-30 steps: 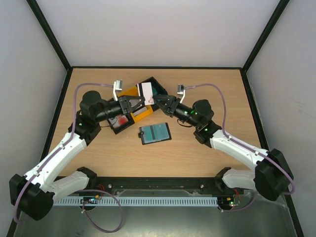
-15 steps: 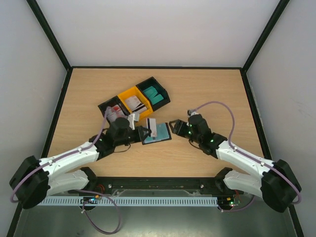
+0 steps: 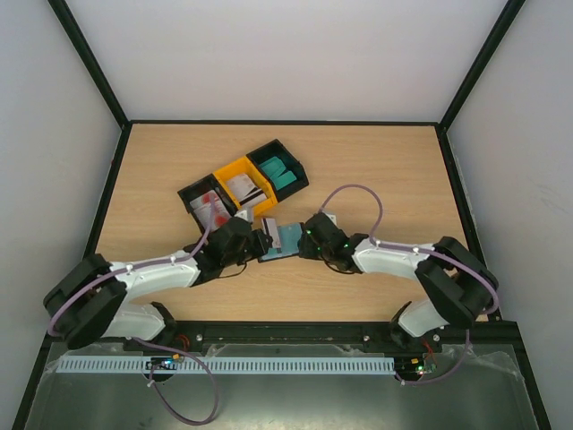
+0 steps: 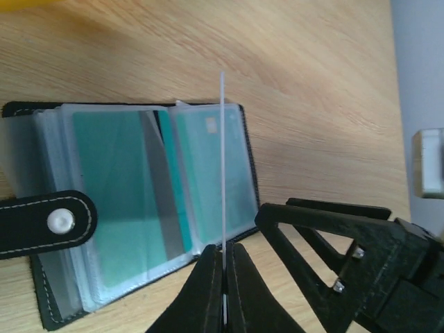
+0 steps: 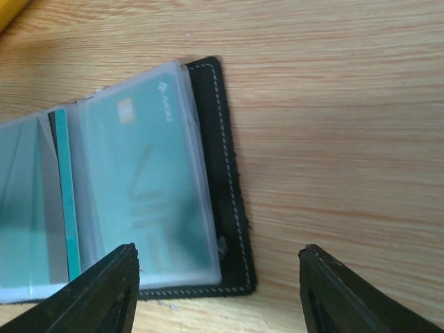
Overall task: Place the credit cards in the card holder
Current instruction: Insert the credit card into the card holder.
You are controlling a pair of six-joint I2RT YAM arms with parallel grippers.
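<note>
You've teal cards (image 4: pixel 111 201) sleeved in the card holder (image 5: pixel 223 180), the left gripper (image 4: pixel 223 262) clamping a white card (image 4: pixel 222 166), the right gripper (image 5: pixel 218 262) spread, and more waiting in the bins (image 3: pixel 221 172).

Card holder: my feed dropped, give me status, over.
Left gripper shut on a credit card, edge-on at the open card holder. Right gripper open, straddling its corner. Teal cards already sleeved. No obstruction seen.
</note>
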